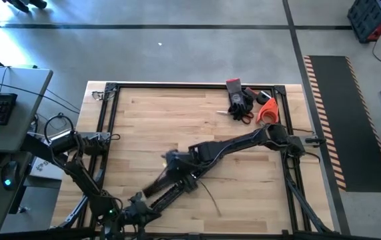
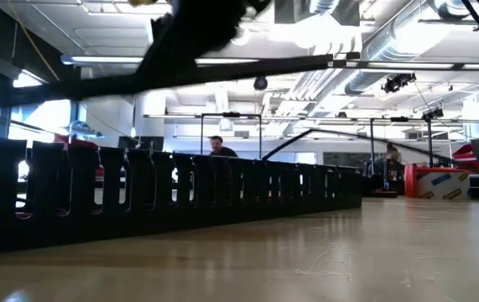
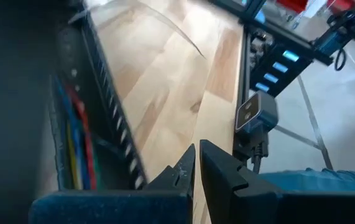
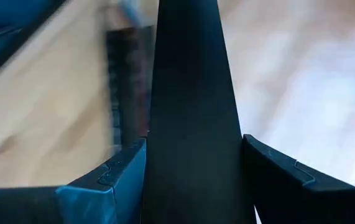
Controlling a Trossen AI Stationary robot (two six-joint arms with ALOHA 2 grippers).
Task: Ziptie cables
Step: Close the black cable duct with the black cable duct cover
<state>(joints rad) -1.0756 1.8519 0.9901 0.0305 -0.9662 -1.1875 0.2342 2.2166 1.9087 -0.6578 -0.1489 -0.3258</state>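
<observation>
Faintly, cables (image 1: 210, 195) seem to run diagonally across table (image 1: 137, 127).

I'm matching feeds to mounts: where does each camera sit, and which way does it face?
High: overhead, facing down; both arms over the table.
Low: table height, facing across; slotted bar, an arm above.
Left wrist: past the shut left gripper; coloured cables in the bar.
Right wrist: right gripper clamping a black bar.
All four show the wooden tabletop.

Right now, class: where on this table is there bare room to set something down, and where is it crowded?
Bare wood lies along the table's far-left part and the near-right corner. Crowded: the far-right corner with gloves and orange tool, and near-centre, where the right gripper holds the black bar.
</observation>
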